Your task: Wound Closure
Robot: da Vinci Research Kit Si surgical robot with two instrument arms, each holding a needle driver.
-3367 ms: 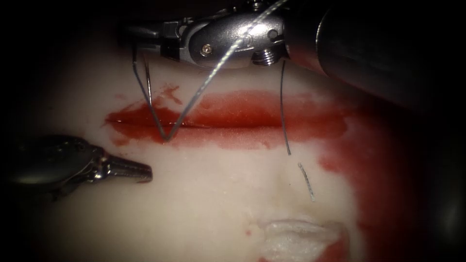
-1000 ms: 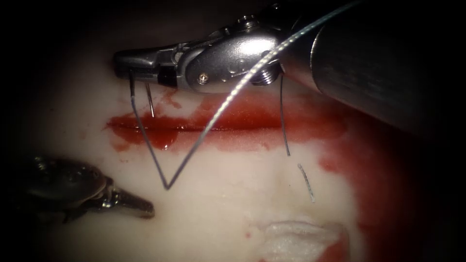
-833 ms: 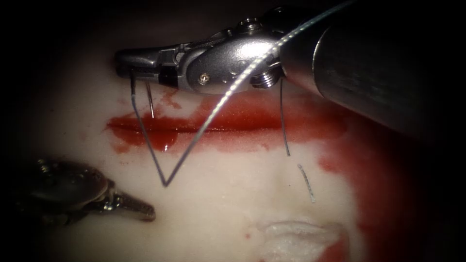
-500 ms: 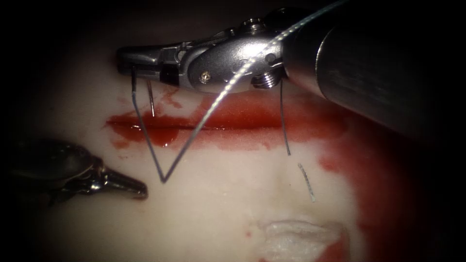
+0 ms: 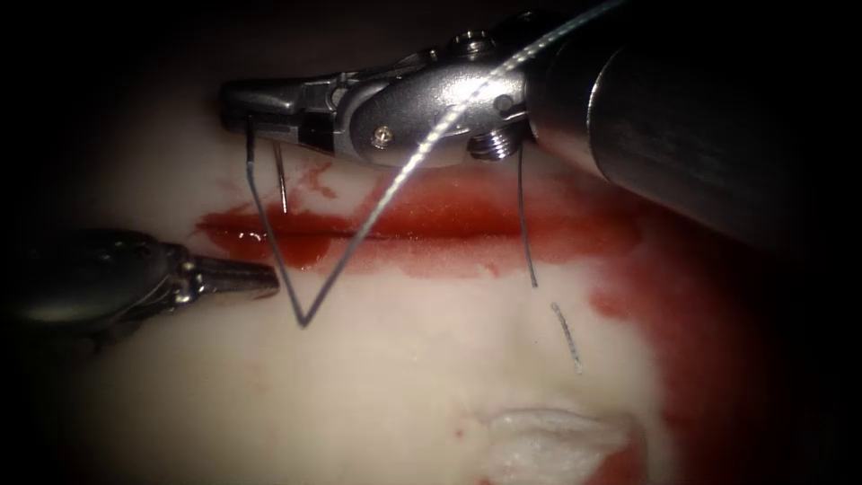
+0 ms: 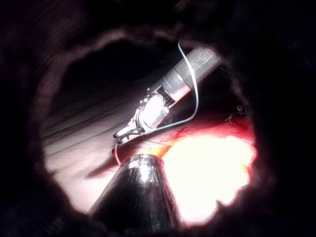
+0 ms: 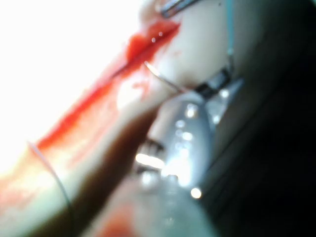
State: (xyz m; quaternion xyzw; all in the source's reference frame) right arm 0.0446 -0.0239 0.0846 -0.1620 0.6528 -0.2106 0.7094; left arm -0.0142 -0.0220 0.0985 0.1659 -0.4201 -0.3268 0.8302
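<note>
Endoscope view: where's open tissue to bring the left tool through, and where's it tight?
Free: pale tissue below the cut, between left tool, cut thread end and gauze. Crowded: along the cut, where right tool holds the needle near its end, tip off the tissue by the left tool's jaws, thread crossing.

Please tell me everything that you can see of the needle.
The needle is a thin, dark metal wire, out of the tissue. The right tool grips it near one end, jaws shut. It slants down towards the cut near its left end, tip bare; the bright thread joins the needle's other end, by the right tool's jaws. The left tool, shut and empty, lies beside it.
</note>
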